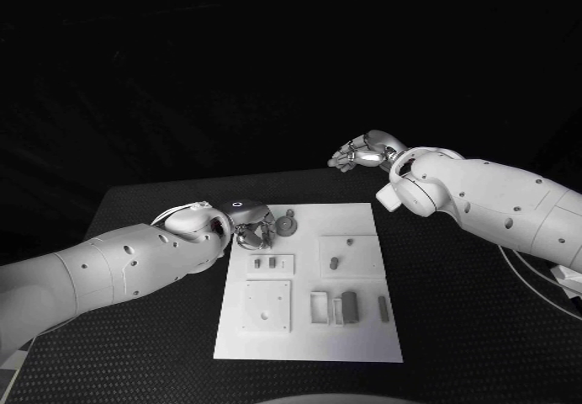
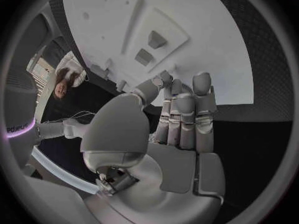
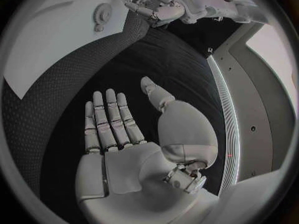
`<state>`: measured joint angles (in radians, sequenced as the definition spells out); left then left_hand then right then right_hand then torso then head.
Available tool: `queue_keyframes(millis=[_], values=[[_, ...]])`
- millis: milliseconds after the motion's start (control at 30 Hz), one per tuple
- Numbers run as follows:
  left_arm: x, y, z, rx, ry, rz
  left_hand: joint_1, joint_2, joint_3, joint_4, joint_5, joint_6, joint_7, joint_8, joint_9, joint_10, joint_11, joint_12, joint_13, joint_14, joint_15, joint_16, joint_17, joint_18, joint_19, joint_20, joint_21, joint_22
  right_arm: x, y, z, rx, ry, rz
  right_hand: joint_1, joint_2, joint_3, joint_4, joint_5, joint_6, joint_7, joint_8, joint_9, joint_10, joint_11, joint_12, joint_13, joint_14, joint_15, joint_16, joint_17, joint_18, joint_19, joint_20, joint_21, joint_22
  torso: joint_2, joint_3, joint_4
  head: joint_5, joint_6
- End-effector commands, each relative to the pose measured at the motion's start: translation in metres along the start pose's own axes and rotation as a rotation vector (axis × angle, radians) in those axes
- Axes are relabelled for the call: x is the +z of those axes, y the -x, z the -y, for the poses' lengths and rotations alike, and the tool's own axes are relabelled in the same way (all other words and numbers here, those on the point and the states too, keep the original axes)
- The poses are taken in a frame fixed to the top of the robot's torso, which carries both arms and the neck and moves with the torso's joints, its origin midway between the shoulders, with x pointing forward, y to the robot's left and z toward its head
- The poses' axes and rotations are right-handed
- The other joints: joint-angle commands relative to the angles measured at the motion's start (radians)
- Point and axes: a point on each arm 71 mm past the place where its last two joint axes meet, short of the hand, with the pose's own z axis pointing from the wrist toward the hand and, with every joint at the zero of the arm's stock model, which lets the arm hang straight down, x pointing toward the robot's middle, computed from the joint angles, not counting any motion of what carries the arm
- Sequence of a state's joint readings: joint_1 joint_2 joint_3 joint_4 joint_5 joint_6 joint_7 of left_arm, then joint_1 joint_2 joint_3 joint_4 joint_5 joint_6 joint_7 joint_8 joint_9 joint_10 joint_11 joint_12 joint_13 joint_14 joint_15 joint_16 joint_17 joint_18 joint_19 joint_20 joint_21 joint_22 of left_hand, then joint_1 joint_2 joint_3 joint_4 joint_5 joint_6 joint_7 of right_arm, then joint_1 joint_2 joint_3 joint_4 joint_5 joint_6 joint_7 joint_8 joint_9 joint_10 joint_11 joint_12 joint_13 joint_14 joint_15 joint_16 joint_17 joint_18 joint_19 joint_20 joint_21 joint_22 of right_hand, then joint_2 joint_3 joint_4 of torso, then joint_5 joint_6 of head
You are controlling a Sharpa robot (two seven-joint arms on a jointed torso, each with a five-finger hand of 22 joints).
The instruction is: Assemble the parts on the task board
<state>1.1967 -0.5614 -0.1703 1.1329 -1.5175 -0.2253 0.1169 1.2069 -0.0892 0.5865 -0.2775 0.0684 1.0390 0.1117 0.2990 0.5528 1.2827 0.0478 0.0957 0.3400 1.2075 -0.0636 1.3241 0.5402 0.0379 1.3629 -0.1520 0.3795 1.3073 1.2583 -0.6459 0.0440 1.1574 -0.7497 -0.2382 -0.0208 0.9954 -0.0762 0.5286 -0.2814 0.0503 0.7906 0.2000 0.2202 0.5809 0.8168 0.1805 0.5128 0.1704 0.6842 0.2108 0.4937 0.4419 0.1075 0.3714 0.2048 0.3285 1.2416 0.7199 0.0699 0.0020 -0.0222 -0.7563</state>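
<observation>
The white task board (image 1: 309, 337) lies in the middle of the black table. On it I see a round grey part (image 1: 286, 225) near the far left corner, two small pegs (image 1: 269, 263) on a raised plate, and upright grey blocks (image 1: 349, 307) toward the near right. My left hand (image 1: 249, 223) hovers at the board's far left corner, just beside the round part, holding a small part. In the left wrist view its fingers (image 2: 184, 114) curl in to meet the thumb. My right hand (image 1: 362, 151) is raised beyond the board's far edge, and its palm (image 3: 124, 134) is flat and empty.
Two square raised plates (image 1: 266, 305) (image 1: 351, 252) sit on the board. A thin grey bar (image 1: 383, 309) stands near the board's right edge. Black table (image 1: 473, 328) surrounds the board on all sides. The right wrist view shows the left hand (image 3: 156, 7) beside the round part (image 3: 101, 12).
</observation>
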Motion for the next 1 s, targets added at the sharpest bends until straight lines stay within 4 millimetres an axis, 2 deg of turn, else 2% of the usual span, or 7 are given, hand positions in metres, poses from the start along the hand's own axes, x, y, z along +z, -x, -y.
queue_keyframes(millis=[33, 533, 833, 1000], values=[[0.0009, -0.0026, 0.0015, 0.007, -0.006, -0.019, 0.002, 0.008, 0.0, 0.003, 0.001, 0.006, 0.001, 0.006, 0.002, 0.006, -0.001, -0.007, 0.001, 0.004, -0.002, -0.002, -0.001, 0.073, 0.0, -0.007, -0.006, 0.019, 0.0001, -0.0014, -0.0012, -0.004, 0.009, -0.011, -0.006, 0.008, 0.002, 0.001, -0.003, -0.007, 0.008, 0.005, -0.001, -0.004, 0.004, 0.006, -0.002, -0.005, 0.001, 0.002, -0.001, -0.008, -0.005, 0.001, -0.006, 0.001, 0.0, -0.0003, -0.0003, 0.0, -0.001], [-0.0011, -0.0041, -0.0041, 0.017, 0.014, -0.034, 0.002, 0.01, 0.0, 0.003, 0.0, 0.006, 0.001, 0.005, 0.001, 0.006, -0.001, -0.009, 0.002, 0.004, -0.002, -0.002, -0.001, 0.073, 0.0, -0.008, -0.006, 0.019, -0.0006, -0.0003, -0.0005, -0.004, 0.008, -0.009, -0.006, 0.008, 0.003, 0.001, -0.003, -0.007, 0.008, 0.006, -0.002, -0.004, 0.004, 0.007, -0.003, -0.005, 0.002, 0.003, -0.002, -0.007, -0.005, 0.002, -0.006, 0.001, 0.0, -0.0015, 0.0018, -0.003, -0.005], [0.0005, -0.0047, -0.0016, 0.016, 0.008, -0.04, 0.002, 0.011, -0.001, 0.003, 0.0, 0.006, 0.001, 0.005, 0.002, 0.007, -0.001, -0.009, 0.003, 0.004, -0.002, -0.003, 0.0, 0.072, 0.0, -0.008, -0.007, 0.019, -0.0005, -0.0008, -0.001, -0.004, 0.009, -0.01, -0.006, 0.007, 0.003, 0.001, -0.003, -0.007, 0.008, 0.006, -0.002, -0.004, 0.004, 0.007, -0.003, -0.005, 0.002, 0.003, -0.002, -0.007, -0.005, 0.002, -0.007, 0.002, -0.001, 0.0005, -0.0004, 0.0, -0.006], [0.0029, -0.0046, 0.0003, 0.017, 0.005, -0.038, 0.001, 0.011, -0.001, 0.004, 0.0, 0.006, 0.001, 0.005, 0.002, 0.007, -0.001, -0.01, 0.003, 0.004, -0.002, -0.003, 0.0, 0.072, 0.0, -0.008, -0.007, 0.019, -0.0005, -0.0009, -0.0011, -0.004, 0.009, -0.01, -0.006, 0.007, 0.003, 0.001, -0.003, -0.007, 0.008, 0.006, -0.002, -0.004, 0.004, 0.007, -0.004, -0.005, 0.002, 0.003, -0.002, -0.007, -0.005, 0.002, -0.007, 0.002, 0.0, -0.0004, -0.0007, 0.0, -0.004]])
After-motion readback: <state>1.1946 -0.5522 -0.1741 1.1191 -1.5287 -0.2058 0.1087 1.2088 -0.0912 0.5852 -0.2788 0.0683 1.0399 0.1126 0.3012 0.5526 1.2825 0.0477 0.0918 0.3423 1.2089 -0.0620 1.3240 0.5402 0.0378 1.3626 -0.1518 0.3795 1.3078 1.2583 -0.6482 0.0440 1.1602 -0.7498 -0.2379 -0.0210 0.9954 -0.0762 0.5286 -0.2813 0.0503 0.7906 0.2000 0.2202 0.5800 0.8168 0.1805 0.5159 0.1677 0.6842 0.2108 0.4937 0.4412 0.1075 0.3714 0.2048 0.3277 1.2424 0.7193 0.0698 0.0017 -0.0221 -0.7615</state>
